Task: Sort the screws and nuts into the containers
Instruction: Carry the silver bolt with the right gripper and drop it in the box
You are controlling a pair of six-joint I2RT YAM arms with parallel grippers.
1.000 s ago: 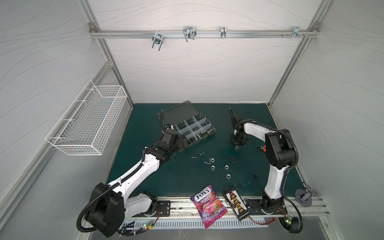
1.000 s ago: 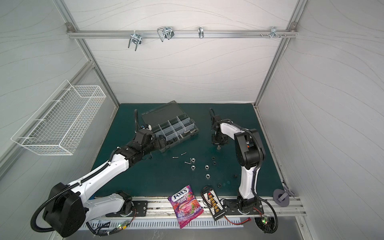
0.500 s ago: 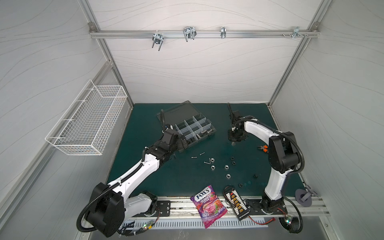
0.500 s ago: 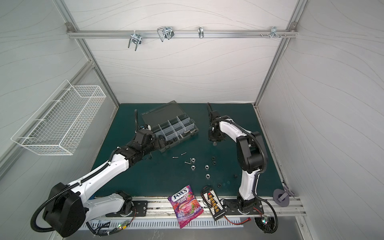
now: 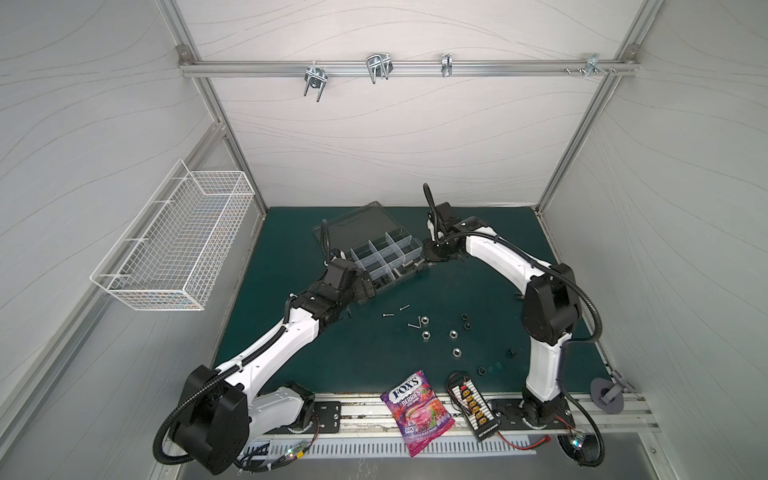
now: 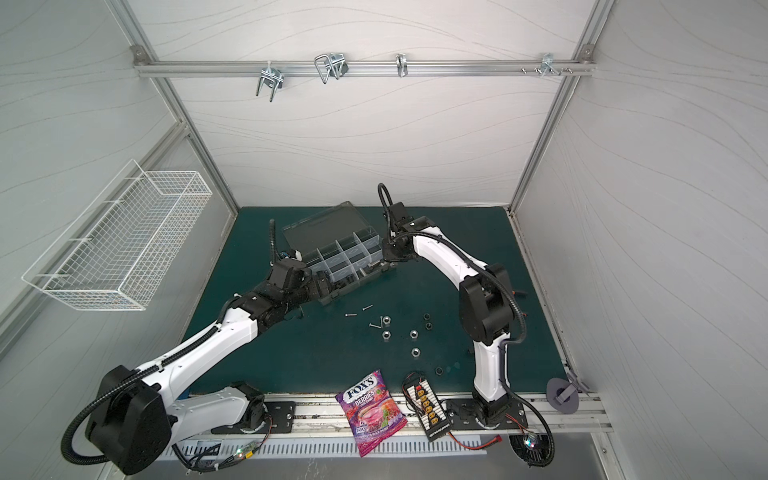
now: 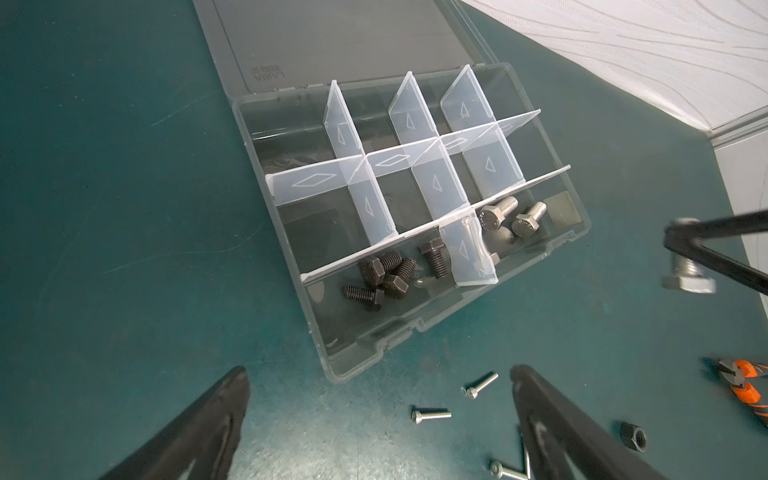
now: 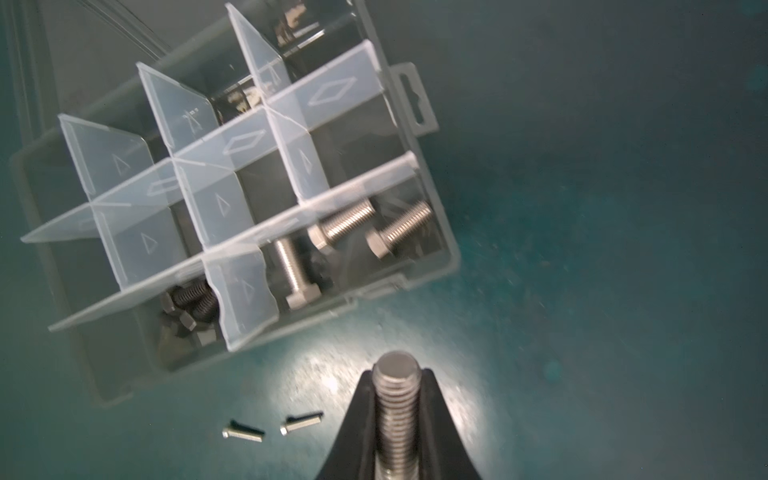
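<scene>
Three white panelled walls (image 5: 374, 145), green mat (image 5: 353, 365), wire basket (image 5: 174, 245)

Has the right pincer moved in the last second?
Yes. In both top views the right pincer, gripping a silver bolt, has swung left across the green mat, ending close beside the organizer box's right corner.

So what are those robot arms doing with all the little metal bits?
They are sorting hardware into an organizer box. The right gripper is pinching a silver bolt just beside the box, near the compartment holding other silver bolts. Black bolts sit in the one next to it. The left gripper hangs open by the box front. Thin screws and nuts lie loose on the green mat.
</scene>
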